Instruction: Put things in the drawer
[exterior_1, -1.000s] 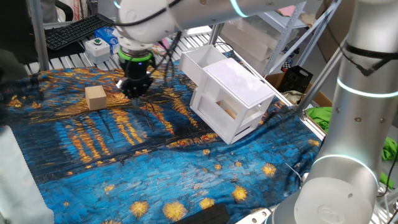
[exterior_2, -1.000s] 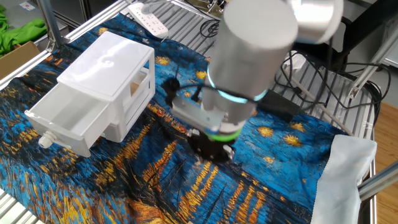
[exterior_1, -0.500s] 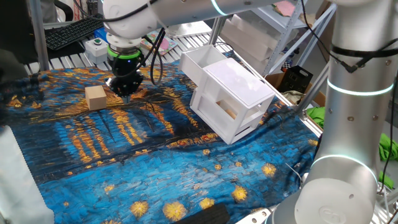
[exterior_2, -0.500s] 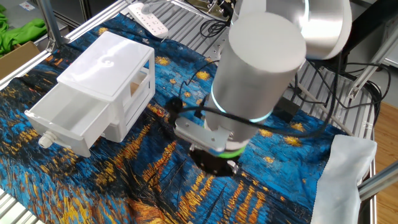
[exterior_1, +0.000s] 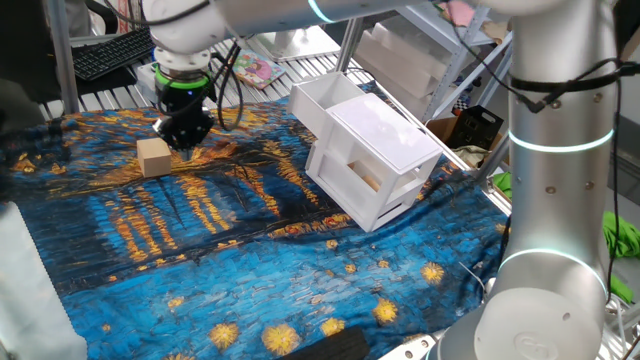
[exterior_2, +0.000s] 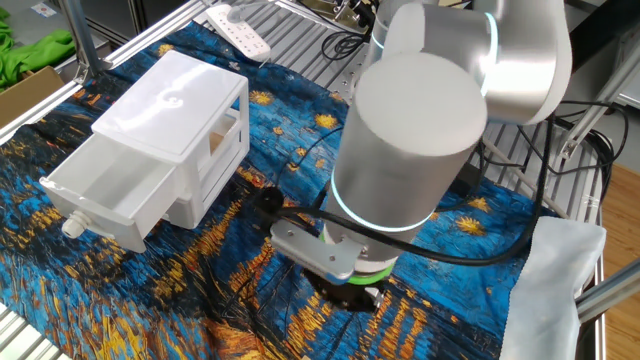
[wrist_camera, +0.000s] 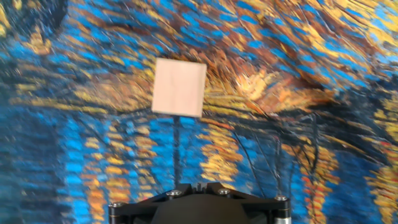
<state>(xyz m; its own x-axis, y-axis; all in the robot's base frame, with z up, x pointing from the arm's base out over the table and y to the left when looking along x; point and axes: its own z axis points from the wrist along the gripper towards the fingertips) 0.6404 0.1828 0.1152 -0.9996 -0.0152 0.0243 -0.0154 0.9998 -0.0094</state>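
A small tan block lies on the blue and yellow patterned cloth at the left, and shows as a pale square in the hand view. My gripper hangs just right of the block and a little above it, shut with nothing in it. In the hand view its joined fingertips sit at the bottom edge, with the block ahead of them. The white cabinet lies to the right with its upper drawer pulled out and holding nothing. In the other fixed view the block is out of the frame.
A white button box with a green button and a black keyboard lie behind the cloth's far edge. A white power strip lies on the rack. A pale cloth hangs at one table corner.
The arm has swung away from the cabinet toward the tan block, and the gripper now hangs right beside it. The gripper has stayed shut.
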